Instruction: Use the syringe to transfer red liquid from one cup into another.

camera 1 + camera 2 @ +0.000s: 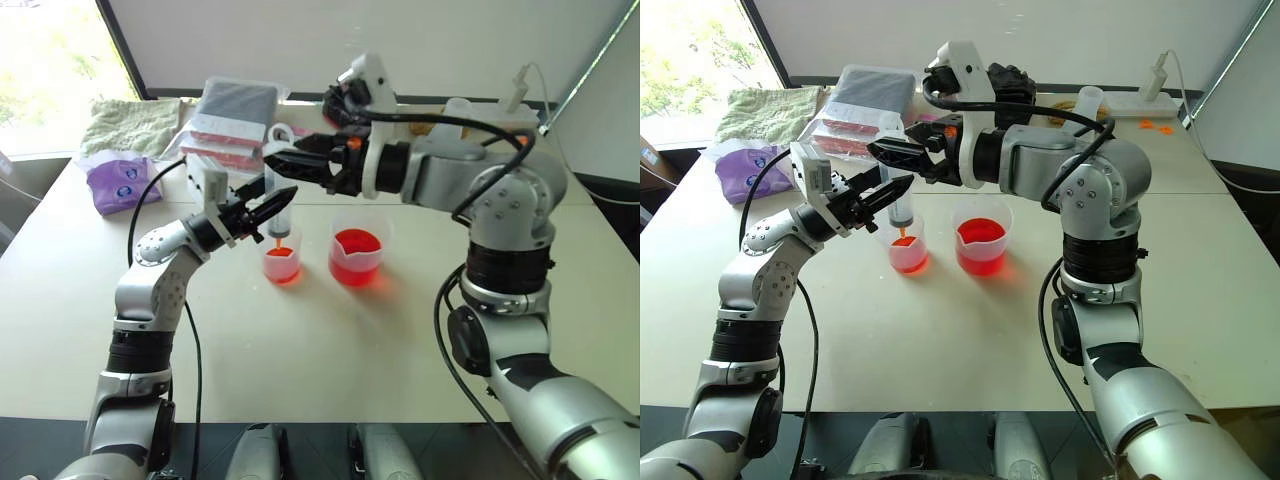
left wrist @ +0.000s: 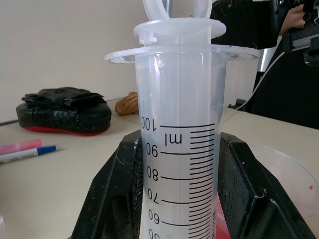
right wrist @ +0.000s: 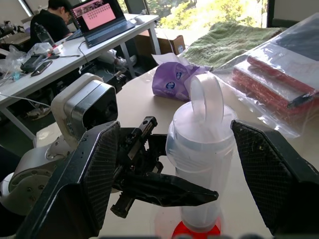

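Pincer work first: the left pincer (image 1: 262,211) is clenched on the syringe (image 1: 903,203), holding it upright with its orange tip over the smaller cup (image 1: 282,262). The right pincer (image 3: 174,164) stands released, its fingers well apart on either side of the plunger top. Risk, as I judge it: a sideways knock there could tilt the barrel and tip that light cup, spilling red liquid (image 1: 355,247) across the counter (image 1: 320,350); the larger beaker (image 1: 357,255) stands just beside it. Readable writing: "ml" with graduations running to 100.
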